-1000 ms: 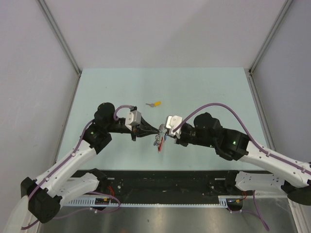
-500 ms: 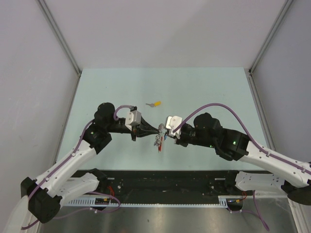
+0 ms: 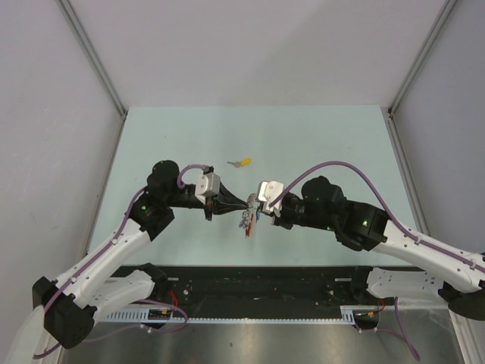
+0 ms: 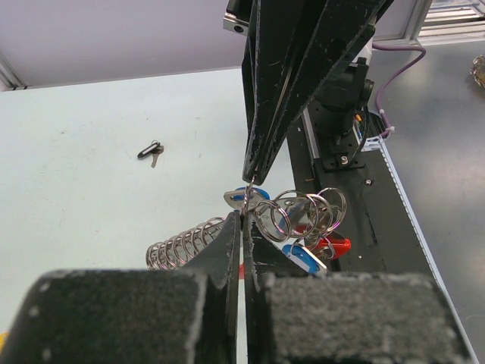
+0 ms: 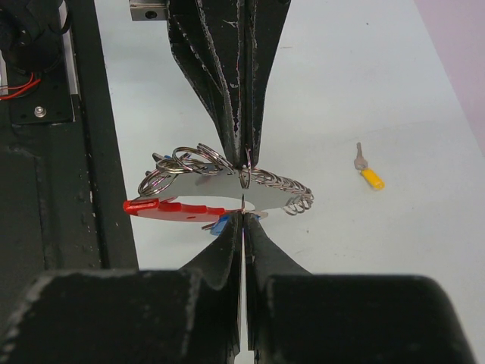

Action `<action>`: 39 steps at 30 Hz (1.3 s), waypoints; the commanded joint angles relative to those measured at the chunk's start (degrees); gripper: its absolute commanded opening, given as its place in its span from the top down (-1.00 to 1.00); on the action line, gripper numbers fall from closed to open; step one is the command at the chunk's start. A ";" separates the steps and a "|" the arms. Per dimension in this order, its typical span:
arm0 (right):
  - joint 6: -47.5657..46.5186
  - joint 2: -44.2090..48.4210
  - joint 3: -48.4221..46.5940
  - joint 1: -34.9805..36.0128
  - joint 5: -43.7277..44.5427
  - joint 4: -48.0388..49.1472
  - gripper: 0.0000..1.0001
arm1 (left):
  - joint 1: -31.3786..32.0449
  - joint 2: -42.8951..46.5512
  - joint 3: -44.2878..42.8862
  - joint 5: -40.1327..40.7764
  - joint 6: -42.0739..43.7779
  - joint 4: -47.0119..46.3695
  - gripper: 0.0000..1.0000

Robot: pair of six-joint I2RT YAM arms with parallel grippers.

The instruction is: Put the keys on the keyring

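Still unmoved, fingers [image 5: 224,91] shut, keyring [image 5: 245,177] pinched

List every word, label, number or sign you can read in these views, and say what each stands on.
No text can be read in any view.
Small silver key with a yellow plastic cap: no marking legible.
Bunch of silver metal rings and chain with a red strap: any stamping is too small to tell.

The keyring [image 5: 245,176], made up of silver rings, a chain [image 4: 182,246] and a red strap [image 5: 163,206], is held off the table [image 5: 341,76], pinched in the closed left gripper [image 5: 244,161]. A blue-capped key [image 4: 300,256] is hung among the rings. A yellow-capped key [image 5: 369,176] is laid flat, well apart.
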State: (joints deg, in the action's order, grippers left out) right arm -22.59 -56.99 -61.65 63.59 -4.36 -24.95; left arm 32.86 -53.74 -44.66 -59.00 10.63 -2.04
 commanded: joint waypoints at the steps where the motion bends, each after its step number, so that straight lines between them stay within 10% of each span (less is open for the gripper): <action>1: -0.09 0.04 -2.78 0.30 0.49 2.36 1.00 | -0.25 0.83 -0.07 -2.17 1.14 -2.00 1.00; 39: 1.93 -0.49 -2.78 0.39 -0.83 4.38 1.00 | 0.36 0.12 -0.25 -2.43 1.49 -1.21 1.00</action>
State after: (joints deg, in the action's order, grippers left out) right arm -21.89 -57.32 -61.65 63.64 -4.38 -24.18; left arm 32.86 -53.74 -44.66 -59.22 10.68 -2.02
